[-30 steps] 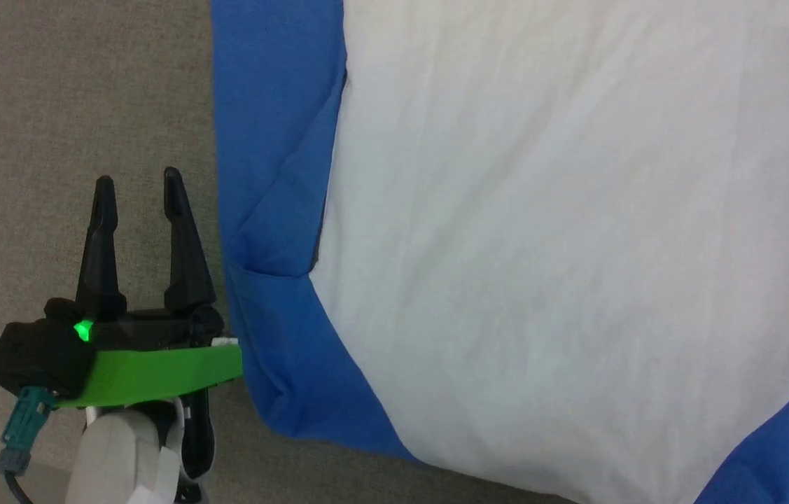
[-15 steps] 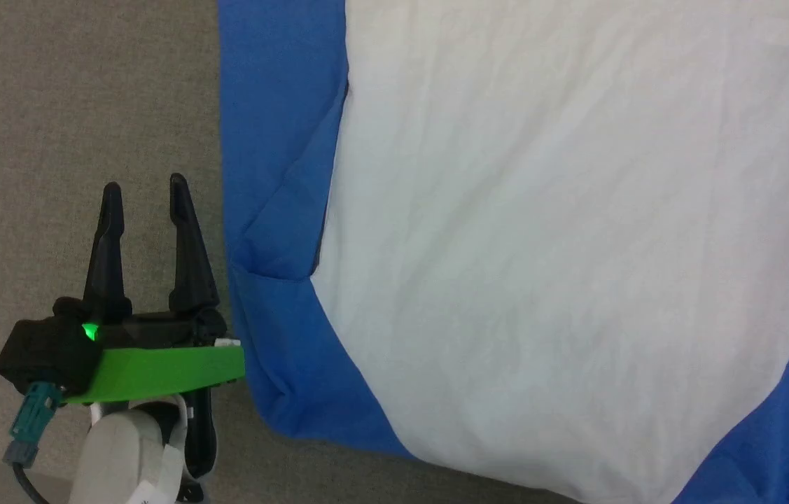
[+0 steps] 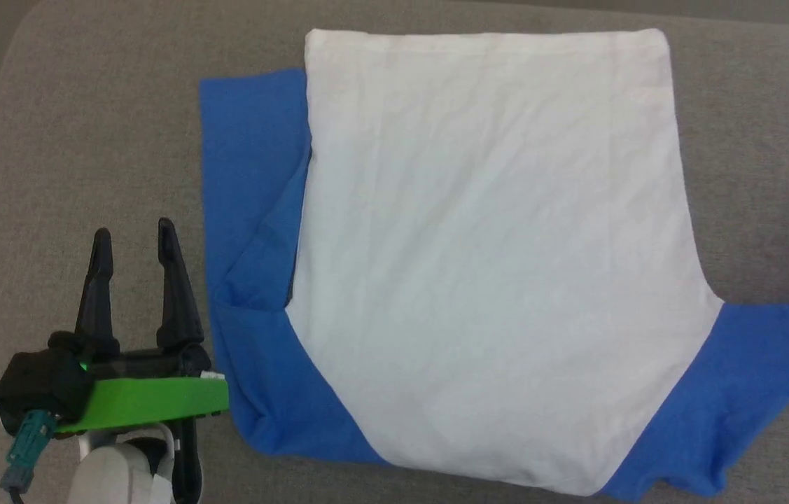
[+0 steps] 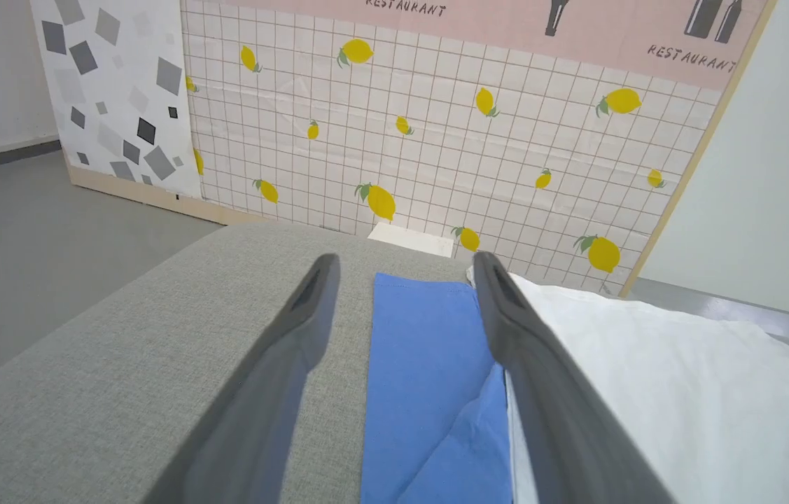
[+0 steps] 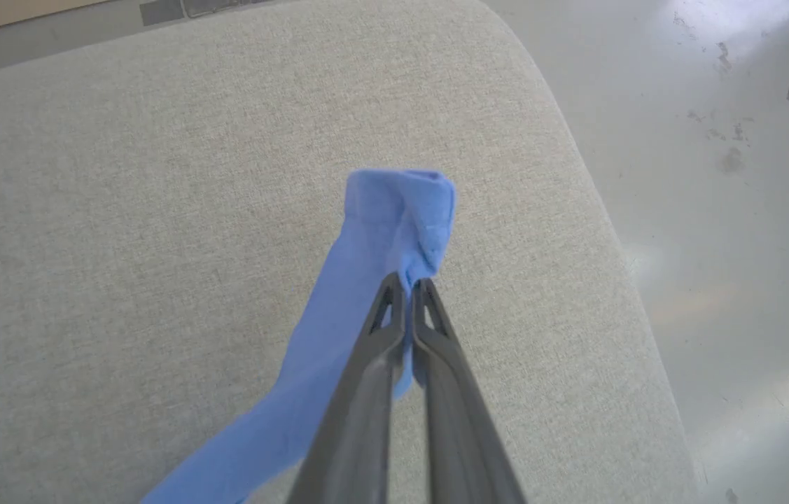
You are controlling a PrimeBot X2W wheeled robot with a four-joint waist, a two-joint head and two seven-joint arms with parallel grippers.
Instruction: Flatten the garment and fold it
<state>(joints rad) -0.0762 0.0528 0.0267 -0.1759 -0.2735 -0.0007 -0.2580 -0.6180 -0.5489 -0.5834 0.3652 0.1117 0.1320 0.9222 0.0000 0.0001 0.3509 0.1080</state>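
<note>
Head view: the garment (image 3: 492, 266) lies flat on the grey cushion (image 3: 86, 140), white body smooth, one blue sleeve (image 3: 254, 210) folded in, creased.

Left wrist view: your left gripper (image 4: 406, 260) stands spread just beside that sleeve; advancing may ruck it.

Right wrist view: your right gripper (image 5: 408, 283) pinches the other cuff (image 5: 398, 203) thinly; a hard pull may slip it or drag the body.

The shirt (image 3: 492, 266) lies flat on a grey cushion (image 3: 86, 140), left blue sleeve folded alongside, right sleeve tip pinched by the right claw (image 5: 408, 283).
</note>
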